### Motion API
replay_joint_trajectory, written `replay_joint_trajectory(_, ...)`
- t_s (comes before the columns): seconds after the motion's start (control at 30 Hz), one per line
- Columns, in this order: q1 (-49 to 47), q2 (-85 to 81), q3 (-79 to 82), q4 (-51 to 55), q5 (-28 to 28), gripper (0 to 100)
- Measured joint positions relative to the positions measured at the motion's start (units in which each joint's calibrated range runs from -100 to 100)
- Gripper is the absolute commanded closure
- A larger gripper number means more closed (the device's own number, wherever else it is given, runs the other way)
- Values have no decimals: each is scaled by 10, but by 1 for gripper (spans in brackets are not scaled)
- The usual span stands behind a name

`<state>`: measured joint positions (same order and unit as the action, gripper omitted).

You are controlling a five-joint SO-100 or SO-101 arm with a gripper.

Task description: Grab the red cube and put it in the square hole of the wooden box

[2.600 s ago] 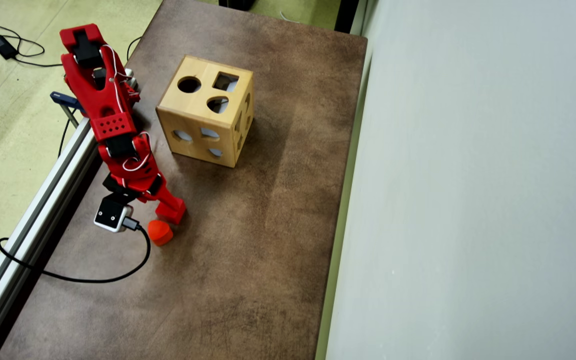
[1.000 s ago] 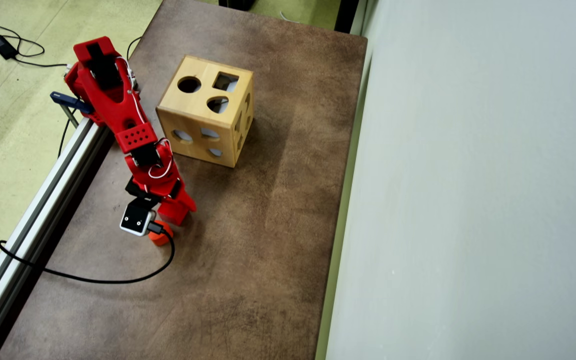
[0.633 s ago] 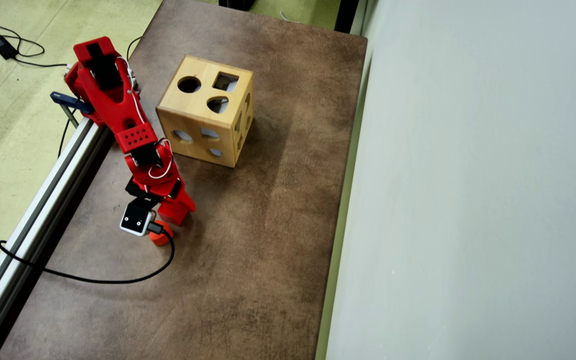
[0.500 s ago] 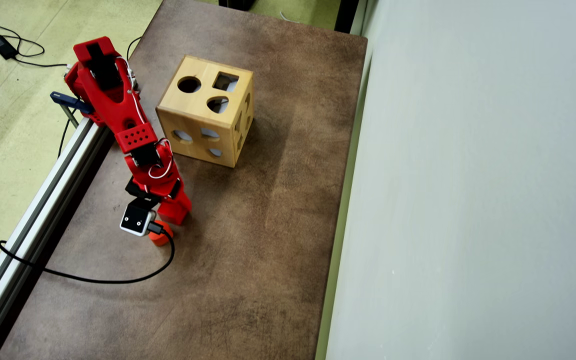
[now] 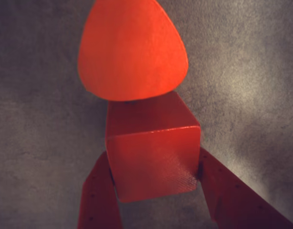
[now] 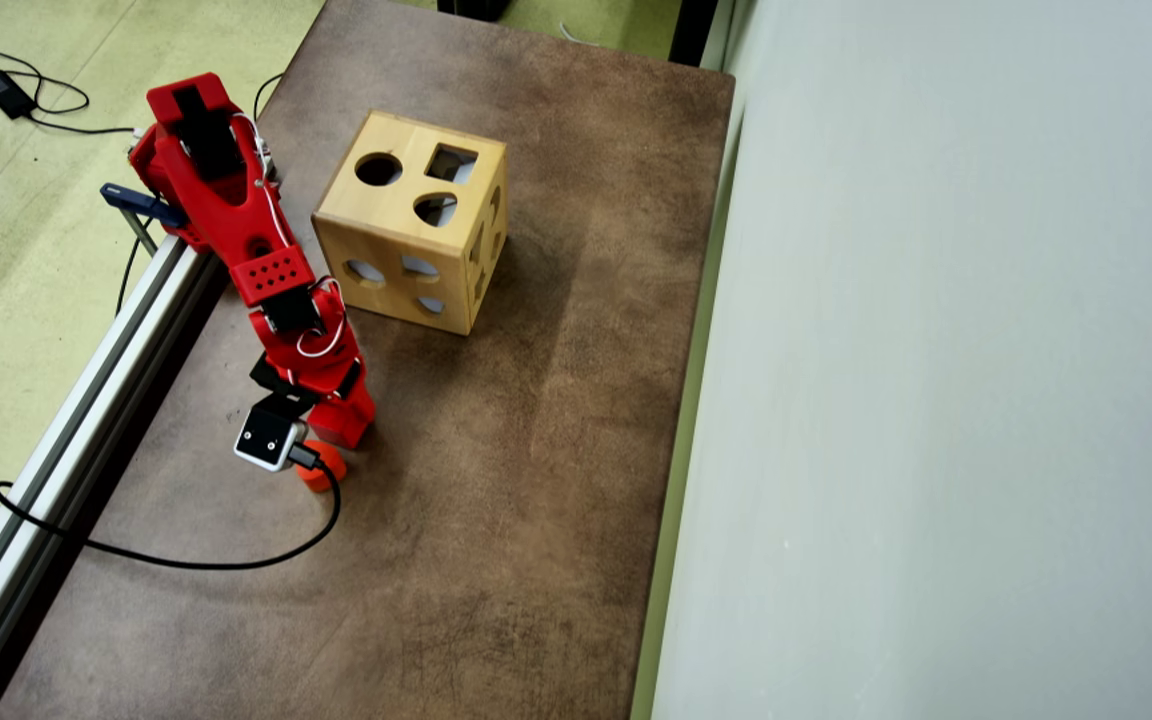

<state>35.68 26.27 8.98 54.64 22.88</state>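
In the wrist view the red cube [image 5: 153, 162] sits between my two red fingers, and both its sides touch them. My gripper [image 5: 153, 164] is shut on the cube, low over the brown table. An orange-red rounded three-sided block [image 5: 132, 47] stands just beyond the cube and covers its far edge. In the overhead view my gripper [image 6: 336, 430] is down at the table, and the cube is hidden under it. The wooden box [image 6: 411, 220] stands further back, with a square hole [image 6: 451, 163] in its top face.
The box top also has a round hole [image 6: 378, 169] and a rounded three-sided hole [image 6: 435, 209]. The orange-red block [image 6: 321, 468] lies beside my gripper in the overhead view. A metal rail [image 6: 86, 400] runs along the table's left edge, and a black cable [image 6: 186, 562] trails across the table.
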Motion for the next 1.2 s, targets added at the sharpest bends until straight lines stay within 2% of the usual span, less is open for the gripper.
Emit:
replay_joint_trajectory(0.5, 1, -213, 0, 23, -9, 98)
replay_joint_trajectory(0.67, -4, -331, 0, 105, -49, 98)
replay_joint_trajectory(0.87, -62, -436, -42, 232, -87, 98)
replay_joint_trajectory(1.07, -141, -451, -176, 379, -111, 98)
replay_joint_trajectory(1.2, -192, -452, -245, 422, -135, 98)
